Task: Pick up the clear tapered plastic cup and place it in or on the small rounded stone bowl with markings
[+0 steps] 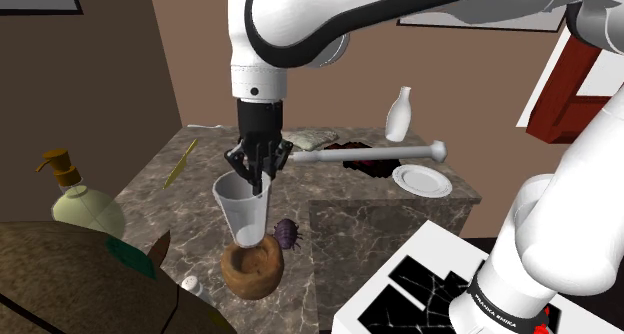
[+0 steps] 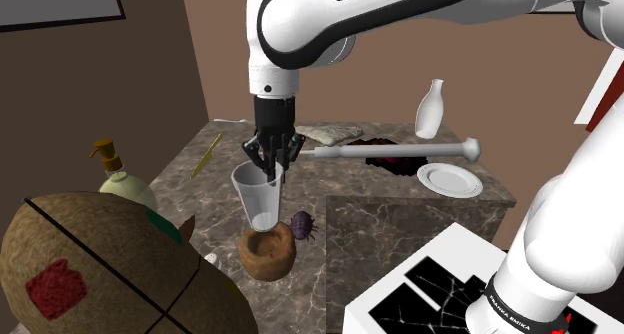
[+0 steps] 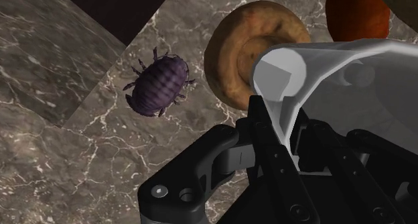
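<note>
Hand (image 1: 259, 174) pinches the clear tapered cup (image 1: 243, 212) by its rim, leaving the base free and upright just over the brown rounded bowl (image 1: 252, 270) on the marble table (image 1: 390, 222), apparently lined up for lowering.

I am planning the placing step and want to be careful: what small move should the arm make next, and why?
Probably lower the gripper straight down a little. It clasps the clear cup by the rim, and the cup's base hangs over the hollow of the brown bowl, seemingly not yet resting in it. The purple bug lies beside the bowl, out of the path.
</note>
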Controlling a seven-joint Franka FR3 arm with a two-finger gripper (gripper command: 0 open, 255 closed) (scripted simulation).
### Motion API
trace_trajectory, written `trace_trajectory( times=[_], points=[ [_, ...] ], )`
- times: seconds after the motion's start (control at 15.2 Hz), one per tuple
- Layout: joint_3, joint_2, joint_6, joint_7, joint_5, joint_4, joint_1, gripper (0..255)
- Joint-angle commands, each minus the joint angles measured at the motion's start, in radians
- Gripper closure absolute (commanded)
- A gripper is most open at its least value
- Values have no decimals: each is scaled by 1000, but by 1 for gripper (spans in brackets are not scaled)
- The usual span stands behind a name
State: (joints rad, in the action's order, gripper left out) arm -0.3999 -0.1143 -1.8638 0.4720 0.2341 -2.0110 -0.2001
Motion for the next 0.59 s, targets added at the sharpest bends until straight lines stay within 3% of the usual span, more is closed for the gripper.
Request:
trace_trajectory(
  times=[0.0, 0.53],
  points=[
    [-2, 6, -29, -3, 0, -23, -1, 255],
    [-6, 23, -96, -11, 0, -74, -3, 255]
  ],
)
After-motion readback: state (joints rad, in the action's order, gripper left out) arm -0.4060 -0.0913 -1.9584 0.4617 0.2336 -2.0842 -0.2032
